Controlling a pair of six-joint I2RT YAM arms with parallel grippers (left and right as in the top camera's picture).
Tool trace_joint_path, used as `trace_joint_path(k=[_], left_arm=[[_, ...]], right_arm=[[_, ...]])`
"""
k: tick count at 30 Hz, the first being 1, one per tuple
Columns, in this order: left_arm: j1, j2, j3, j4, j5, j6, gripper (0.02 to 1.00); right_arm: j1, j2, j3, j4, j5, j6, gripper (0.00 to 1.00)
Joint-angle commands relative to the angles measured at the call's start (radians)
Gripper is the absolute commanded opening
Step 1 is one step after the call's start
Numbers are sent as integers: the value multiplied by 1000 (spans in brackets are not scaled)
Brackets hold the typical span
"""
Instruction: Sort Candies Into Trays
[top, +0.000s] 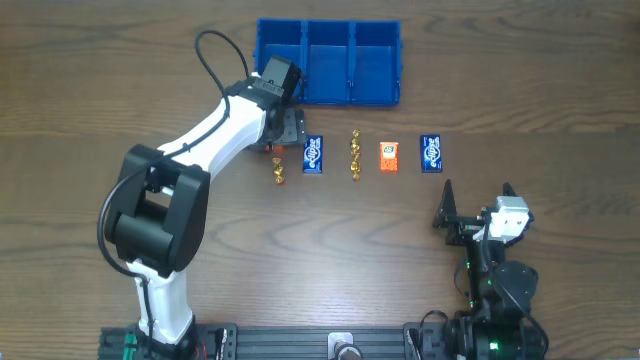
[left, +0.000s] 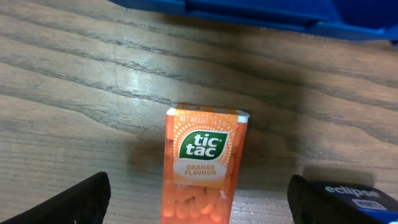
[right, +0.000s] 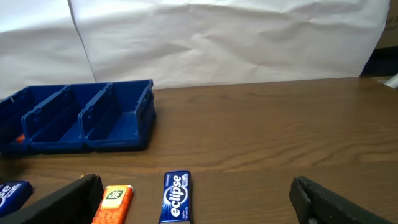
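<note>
Left hand (left: 199, 208) over the flat orange plastic candy box (left: 204, 158)
It's wide open astride the box, whose long axis points straight in; your right hand (top: 477, 190), also wide, is well apart.

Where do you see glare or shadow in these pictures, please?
Left wrist view: a pale sheen on the table beyond the orange candy box. Right wrist view: the white backdrop is very bright; the blue tray throws a thin shadow at its foot. Top view: even light, no glare.
</note>
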Motion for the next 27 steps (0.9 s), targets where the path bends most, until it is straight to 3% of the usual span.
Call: trace_joint_path(k=[1, 8, 16, 27], left_arm=[[16, 30, 0, -1, 7, 20, 908], [21, 51, 0, -1, 13, 27, 831], [21, 51, 0, -1, 14, 39, 621], [21, 53, 0, 10, 32, 43, 544]], right_arm=[[-5, -7, -6, -3, 3, -12, 998], [-5, -7, -6, -3, 3, -12, 998], [-5, -7, -6, -2, 3, -12, 998], [-5, -7, -6, -3, 3, -12, 998]])
